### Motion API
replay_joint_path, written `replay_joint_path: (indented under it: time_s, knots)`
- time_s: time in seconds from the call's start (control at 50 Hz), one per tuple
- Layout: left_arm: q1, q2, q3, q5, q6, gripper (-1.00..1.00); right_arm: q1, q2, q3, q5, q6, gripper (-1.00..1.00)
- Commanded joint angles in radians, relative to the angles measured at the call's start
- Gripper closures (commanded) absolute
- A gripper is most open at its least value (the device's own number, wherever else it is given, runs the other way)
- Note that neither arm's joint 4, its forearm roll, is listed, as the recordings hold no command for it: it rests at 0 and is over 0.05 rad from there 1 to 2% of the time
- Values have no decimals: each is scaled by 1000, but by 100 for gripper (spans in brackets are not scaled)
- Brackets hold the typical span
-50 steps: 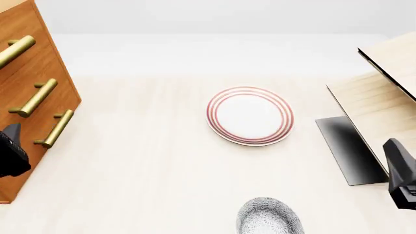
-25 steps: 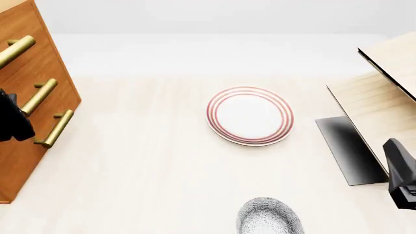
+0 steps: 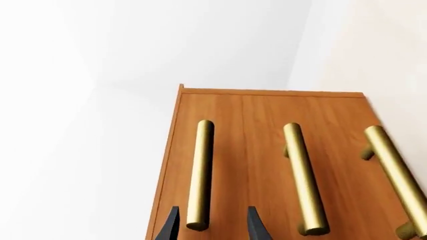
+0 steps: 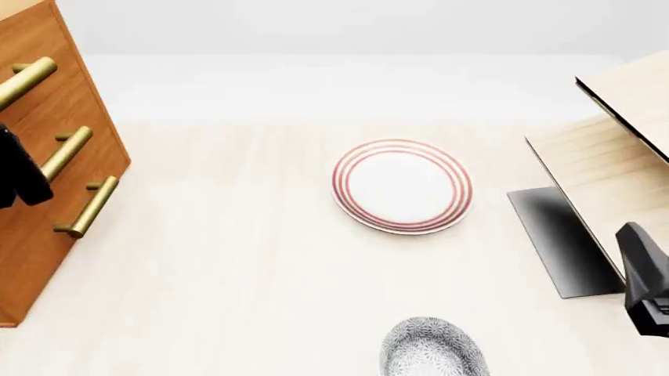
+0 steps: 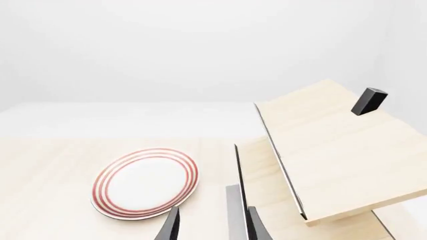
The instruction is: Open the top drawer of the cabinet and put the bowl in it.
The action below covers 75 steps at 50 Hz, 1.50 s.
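Observation:
The orange-brown cabinet (image 4: 63,117) stands at the table's left edge with its three drawer fronts flush. In the left wrist view the top drawer's brass handle (image 3: 200,170) lies in line between my left gripper's (image 3: 212,229) open fingertips; whether they reach around it I cannot tell. From the front, the left gripper (image 4: 19,168) hangs before the cabinet's face. The speckled grey-and-white bowl (image 4: 434,350) sits on the table at the near edge, partly cut off. My right gripper (image 4: 643,278) hovers open at the far right, its fingers (image 5: 172,226) holding nothing.
A flat white plate with red rings (image 4: 403,186) lies mid-table. A pale light-wood structure (image 4: 616,149) with slanted boards and a dark grey base slab (image 4: 559,239) stands at the right. The two lower brass handles (image 3: 303,175) sit below the top one.
My left gripper has moved up and forward along the cabinet's front, from near the bottom handle to higher on its face. The right arm, bowl and plate are unmoved.

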Motion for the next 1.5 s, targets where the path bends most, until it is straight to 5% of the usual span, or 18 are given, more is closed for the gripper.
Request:
replay_joint_path:
  time_s: [0.02, 0.14, 0.16, 0.66, 1.5]
  knots:
    - [9, 51, -39, -3, 3, -100, -1, -1, 2, -2, 0, -100]
    - [9, 59, -40, -17, 12, -100, 0, -1, 2, -2, -1, -100]
    - [4, 62, -37, -29, 16, 100, 0, -1, 2, -2, -1, -100]
    - [-38, -42, 54, -28, 86, 100, 0, -1, 2, -2, 0, -100]
    - [-249, 46, 112, -172, 102, 100, -1, -1, 2, -2, 0, -100]
